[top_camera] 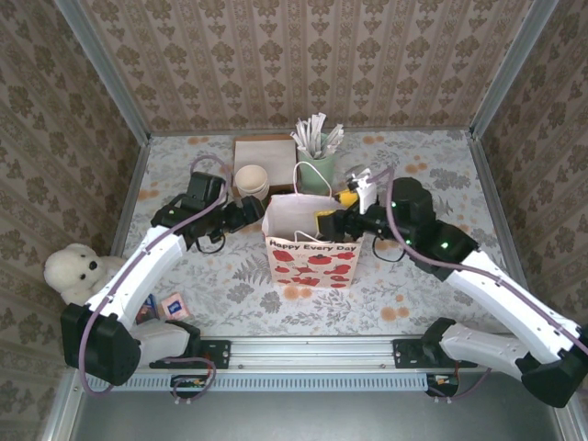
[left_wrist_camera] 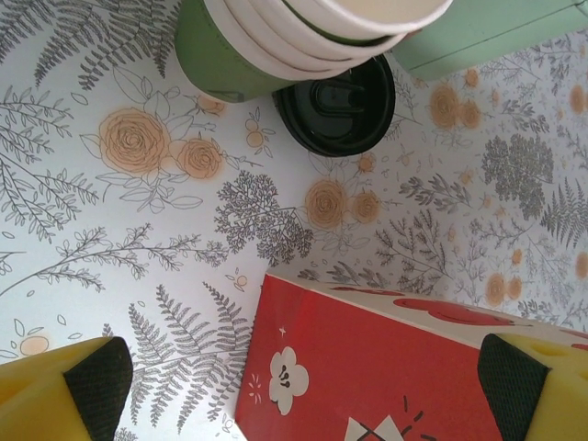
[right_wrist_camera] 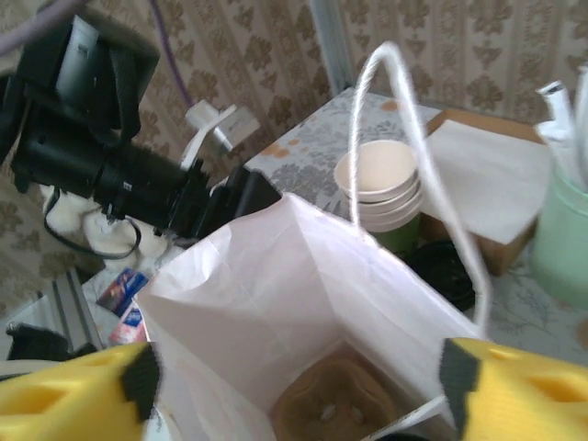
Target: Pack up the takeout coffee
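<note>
A white paper bag [top_camera: 310, 253] with red print stands open mid-table; its red side [left_wrist_camera: 386, 367] fills the low part of the left wrist view. At the bottom of the bag [right_wrist_camera: 276, 276] lies a brown cardboard cup carrier [right_wrist_camera: 340, 400]. My right gripper [top_camera: 335, 209] hovers open over the bag's right rim, and its fingers [right_wrist_camera: 299, 386] straddle the opening with nothing between them. My left gripper [top_camera: 250, 213] stands open just left of the bag [left_wrist_camera: 303, 386], also holding nothing. The takeout coffee is hidden or out of view. A loose black lid [left_wrist_camera: 335, 106] lies on the table by the stacked cups.
Behind the bag stand the stack of lidless green cups [top_camera: 252, 181], the mint cup of straws [top_camera: 317, 165] and a brown napkin box [top_camera: 264, 150]. A white teddy bear [top_camera: 78, 271] and small sachets [top_camera: 165, 308] lie at the near left. Patterned walls enclose the table.
</note>
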Motion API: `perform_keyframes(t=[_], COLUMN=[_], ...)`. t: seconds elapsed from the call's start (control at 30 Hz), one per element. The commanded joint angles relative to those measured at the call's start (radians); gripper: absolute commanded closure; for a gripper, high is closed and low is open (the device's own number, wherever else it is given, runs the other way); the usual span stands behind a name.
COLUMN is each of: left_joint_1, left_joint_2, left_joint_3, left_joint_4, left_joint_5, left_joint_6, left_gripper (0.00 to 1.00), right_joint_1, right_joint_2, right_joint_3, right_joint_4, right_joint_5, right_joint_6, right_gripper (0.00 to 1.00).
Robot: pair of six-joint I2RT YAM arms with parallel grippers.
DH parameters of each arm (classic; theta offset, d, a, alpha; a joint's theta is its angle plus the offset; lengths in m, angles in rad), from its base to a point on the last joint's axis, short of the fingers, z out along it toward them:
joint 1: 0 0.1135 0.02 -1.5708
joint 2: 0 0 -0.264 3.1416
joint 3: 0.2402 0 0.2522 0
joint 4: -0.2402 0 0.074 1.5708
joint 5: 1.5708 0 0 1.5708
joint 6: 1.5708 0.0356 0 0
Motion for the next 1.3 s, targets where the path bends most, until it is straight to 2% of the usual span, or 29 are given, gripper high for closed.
perform_keyframes(t=[0.0, 0.17, 0.27, 0.33, 0.37, 0.5, 0.57, 0.67, 0.77, 0.9, 1.07, 1.17, 1.27], left_joint_1=[-0.016, -0.002, 0.031, 0.048, 0.056, 0.123, 0.143, 0.146, 0.145, 0.163, 0.248, 0.264, 0.291], left_joint_2=[-0.009, -0.028, -0.031, -0.001, 0.019, 0.099, 0.144, 0.261, 0.365, 0.436, 0.509, 0.558, 0.648], left_joint_3=[-0.002, 0.014, 0.048, 0.083, 0.104, 0.167, 0.193, 0.293, 0.384, 0.444, 0.524, 0.569, 0.633], left_joint_4=[-0.060, -0.112, -0.058, -0.010, -0.009, 0.038, 0.076, 0.045, 0.006, 0.014, 0.050, 0.065, 0.056], left_joint_5=[-0.013, -0.119, -0.129, -0.106, -0.120, -0.131, -0.119, -0.125, -0.124, -0.164, 0.000, 0.034, 0.075], left_joint_6=[-0.015, 0.023, 0.094, 0.157, 0.167, 0.171, 0.194, 0.235, 0.257, 0.293, 0.314, 0.347, 0.372], left_gripper=[0.00, 0.00, 0.00, 0.00, 0.00, 0.00, 0.00, 0.05, 0.10, 0.10, 0.18, 0.23, 0.32], right_joint_1=[-0.027, -0.040, -0.040, -0.042, -0.045, -0.113, -0.120, -0.120, -0.122, -0.123, -0.123, -0.124, -0.126], right_joint_2=[-0.071, -0.149, -0.160, -0.165, -0.168, -0.146, -0.127, -0.126, -0.148, -0.189, -0.225, -0.231, -0.231], right_joint_3=[0.088, 0.081, 0.055, 0.015, -0.004, -0.038, -0.039, -0.055, -0.081, -0.112, -0.127, -0.123, -0.117], right_joint_4=[-0.213, -0.348, -0.397, -0.411, -0.399, -0.355, -0.357, -0.302, -0.275, -0.255, -0.288, -0.310, -0.332], right_joint_5=[0.113, 0.096, 0.243, 0.401, 0.429, 0.350, 0.362, 0.355, 0.436, 0.472, 0.567, 0.618, 0.672], right_joint_6=[0.148, 0.250, 0.305, 0.355, 0.374, 0.417, 0.416, 0.390, 0.445, 0.459, 0.480, 0.490, 0.497], right_gripper=[0.00, 0.00, 0.00, 0.00, 0.00, 0.00, 0.00, 0.00, 0.00, 0.00, 0.00, 0.00, 0.00])
